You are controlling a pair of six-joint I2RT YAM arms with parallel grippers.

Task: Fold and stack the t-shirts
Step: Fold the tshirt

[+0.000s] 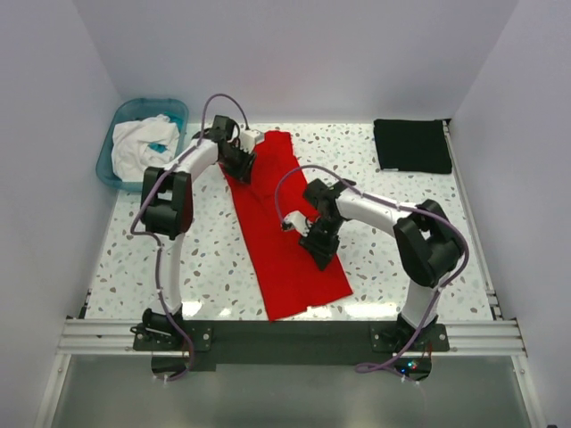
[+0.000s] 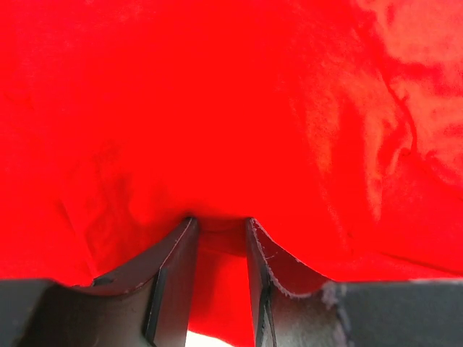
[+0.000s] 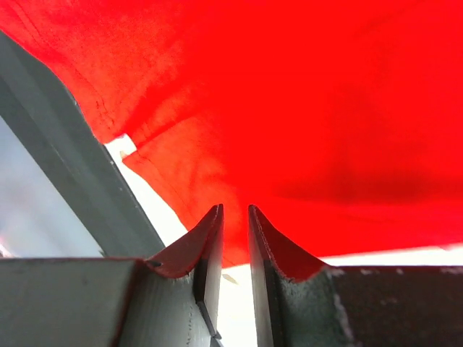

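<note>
The red t-shirt (image 1: 272, 234) lies on the table as a long strip running from far centre to near centre. My left gripper (image 1: 243, 162) is at the strip's far left end. In the left wrist view the left gripper (image 2: 217, 221) presses into the red cloth (image 2: 253, 108), jaws apart with a ridge of cloth between them. My right gripper (image 1: 318, 244) is low over the strip's right edge. There the right gripper (image 3: 235, 208) shows only a narrow gap, its tips at the red cloth (image 3: 304, 108). The black t-shirt (image 1: 411, 145) lies folded flat at the far right.
A teal basin (image 1: 107, 166) holding white cloth (image 1: 143, 143) stands at the far left corner. White walls close in the speckled table (image 1: 205, 259) on three sides. A grey metal rail (image 3: 65, 144) crosses the right wrist view's left side.
</note>
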